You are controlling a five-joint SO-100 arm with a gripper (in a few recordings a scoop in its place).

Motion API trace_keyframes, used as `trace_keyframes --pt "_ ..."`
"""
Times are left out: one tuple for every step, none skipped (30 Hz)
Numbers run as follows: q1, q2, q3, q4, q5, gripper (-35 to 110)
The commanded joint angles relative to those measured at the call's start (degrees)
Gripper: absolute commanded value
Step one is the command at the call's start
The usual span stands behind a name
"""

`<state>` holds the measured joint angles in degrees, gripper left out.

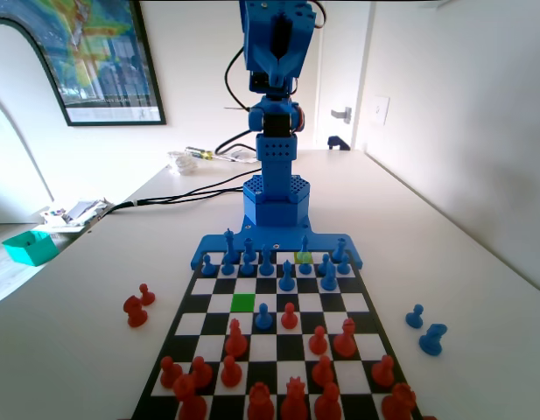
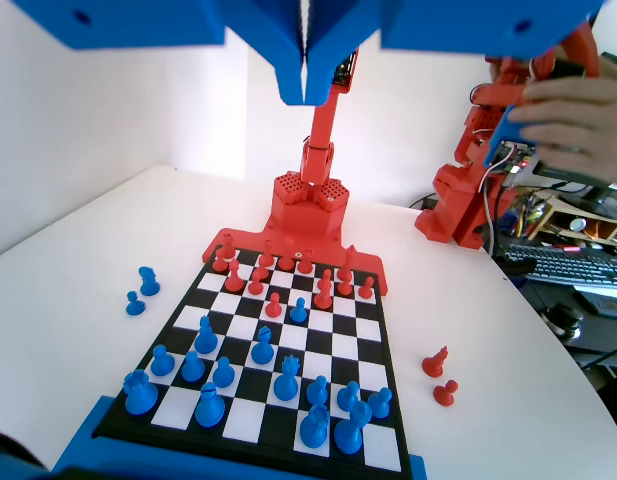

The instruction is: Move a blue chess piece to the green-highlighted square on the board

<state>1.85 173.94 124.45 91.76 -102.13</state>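
Note:
The board (image 1: pixel 361 302) lies in front of the blue arm's base. In the fixed view the green-highlighted square (image 1: pixel 243 302) lies left of centre and carries no piece. A paler yellow-green cell (image 1: pixel 303 257) lies in the blue back rows. One blue chess piece, a pawn (image 1: pixel 263 317), stands one cell to the right of the green square and one row nearer the camera. Another pawn (image 1: pixel 287 276) stands further back. My gripper (image 1: pixel 278 61) is raised high above the base. In the wrist view the gripper (image 2: pixel 306 95) has its jaws pressed together, empty, far above the board (image 2: pixel 378 330).
Two blue pieces (image 1: pixel 424 328) stand off the board on the right in the fixed view, and two red pieces (image 1: pixel 136 306) off it on the left. Red pieces (image 1: pixel 291 398) fill the near rows. Cables (image 1: pixel 178 192) and a teal box (image 1: pixel 29 247) lie at the far left.

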Motion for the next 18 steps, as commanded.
trace_keyframes --pt "0.4 -6.0 -5.2 2.7 -0.6 1" --pt "0.7 -8.3 -6.8 3.6 -0.2 1" --pt "0.8 -11.0 -8.5 4.8 0.1 1" --pt "1.0 -14.0 -10.4 6.2 0.5 1" --pt "1.1 -17.0 -11.9 7.0 1.0 1" --pt "1.2 -19.9 -13.4 7.9 1.4 1" --pt "1.2 -22.9 -14.9 8.6 2.5 1" --pt "1.1 -25.8 -16.1 9.1 3.3 1" --pt "0.8 -28.5 -17.1 9.7 3.7 1" --pt "0.6 -30.7 -17.3 9.8 4.0 1" --pt "0.3 -32.3 -17.1 9.4 4.0 1" --pt "-0.1 -33.9 -16.6 9.0 3.9 1" --pt "-0.5 -35.5 -16.3 8.7 3.2 1" --pt "-1.1 -36.9 -15.8 8.4 2.3 1" --pt "-1.4 -38.2 -15.3 8.1 1.1 1" --pt "-1.9 -39.6 -14.6 7.9 -0.4 1" --pt "-2.5 -40.9 -13.7 7.9 -2.3 1" --pt "-3.3 -42.5 -13.2 7.3 -3.6 1"
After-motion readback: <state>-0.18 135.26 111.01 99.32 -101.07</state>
